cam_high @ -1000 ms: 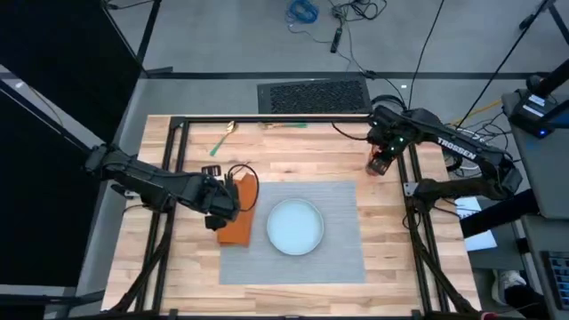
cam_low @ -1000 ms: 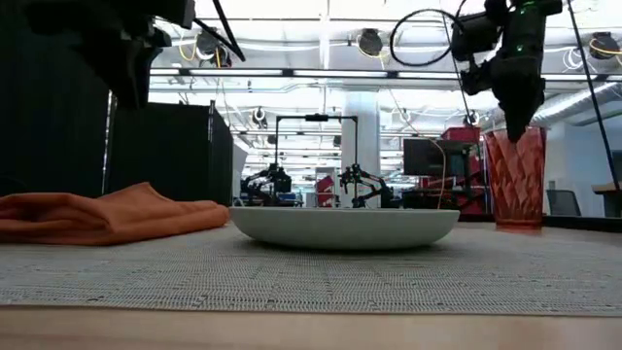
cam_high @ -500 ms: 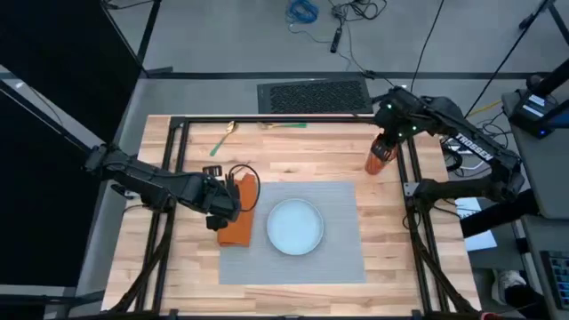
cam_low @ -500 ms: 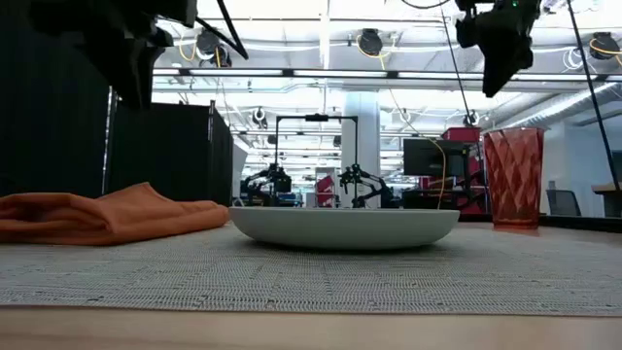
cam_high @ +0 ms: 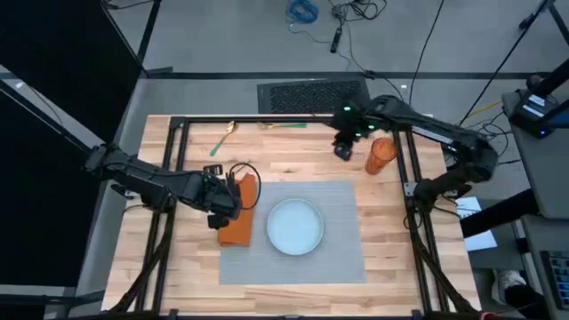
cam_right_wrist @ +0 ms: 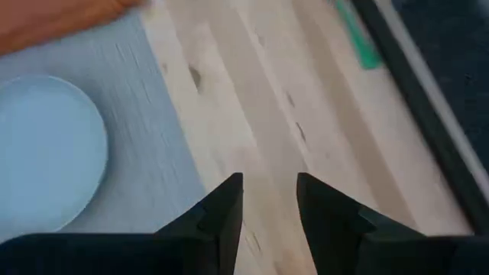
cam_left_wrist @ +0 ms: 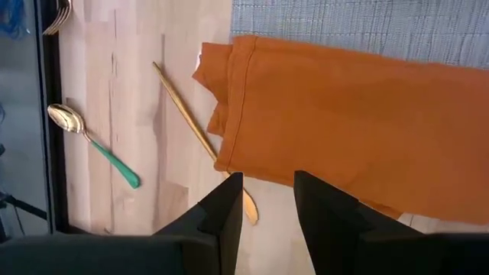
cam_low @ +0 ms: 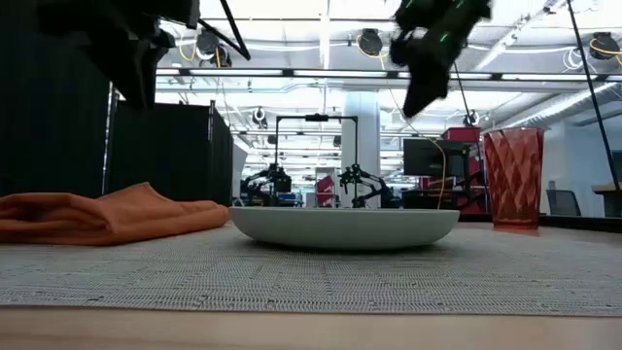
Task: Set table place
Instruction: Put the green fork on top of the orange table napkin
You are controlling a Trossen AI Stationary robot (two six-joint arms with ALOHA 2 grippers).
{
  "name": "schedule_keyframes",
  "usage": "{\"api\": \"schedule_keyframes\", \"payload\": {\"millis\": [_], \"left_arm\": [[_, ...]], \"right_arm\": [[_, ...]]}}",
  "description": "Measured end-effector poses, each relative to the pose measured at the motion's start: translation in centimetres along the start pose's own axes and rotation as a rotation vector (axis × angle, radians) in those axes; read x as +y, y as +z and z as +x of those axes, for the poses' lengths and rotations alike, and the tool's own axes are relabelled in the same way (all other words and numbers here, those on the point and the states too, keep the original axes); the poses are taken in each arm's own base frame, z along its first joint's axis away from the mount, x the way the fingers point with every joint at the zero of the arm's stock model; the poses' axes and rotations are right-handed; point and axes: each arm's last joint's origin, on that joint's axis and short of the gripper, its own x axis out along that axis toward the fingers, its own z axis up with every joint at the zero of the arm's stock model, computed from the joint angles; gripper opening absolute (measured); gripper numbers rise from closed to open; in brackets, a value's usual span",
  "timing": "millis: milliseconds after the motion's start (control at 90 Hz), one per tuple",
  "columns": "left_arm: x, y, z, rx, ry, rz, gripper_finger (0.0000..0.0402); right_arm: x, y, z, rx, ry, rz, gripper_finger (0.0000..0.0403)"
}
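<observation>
Placemat (cam_high: 293, 233) under plate (cam_high: 295, 226), left fingers (cam_left_wrist: 229, 210) over napkin (cam_high: 238, 212) beside it

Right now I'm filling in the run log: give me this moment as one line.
left gripper: open, over orange napkin | right gripper: open, empty, above bare table | red glass: upright, beside placemat | plate: on placemat

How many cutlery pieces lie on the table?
3: a green-handled spoon and another green-handled piece by the table's far edge; a slim gold utensil partly under the orange napkin. Others may be hidden.
</observation>
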Motion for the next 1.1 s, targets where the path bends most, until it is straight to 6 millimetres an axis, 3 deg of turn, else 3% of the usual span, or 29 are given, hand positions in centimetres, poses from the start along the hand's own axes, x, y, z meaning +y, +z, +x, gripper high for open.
{"api": "schedule_keyframes", "payload": {"millis": [156,522,778,1100], "left_arm": [[0.0,0.0,0.0,-0.002,-0.001,-0.002,0.0105],[0.0,0.5,0.0,-0.042,-0.011,-0.021,0.0105],[0.0,0.5,0.0,-0.043,-0.012,-0.052,0.0105],[-0.1,0.8,0.0,-0.068,-0.022,-0.058,0.0105]], "right_arm": [[-1.9,1.8,4.3,0.093,0.046,-0.003,0.0112],[-4.4,8.9,8.2,-0.034,0.095,-0.125,0.0112],[-7.7,11.3,12.9,-0.003,0.078,-0.032,0.0112],[-9.7,13.2,17.1,0.043,0.086,-0.033,0.0112]]}}
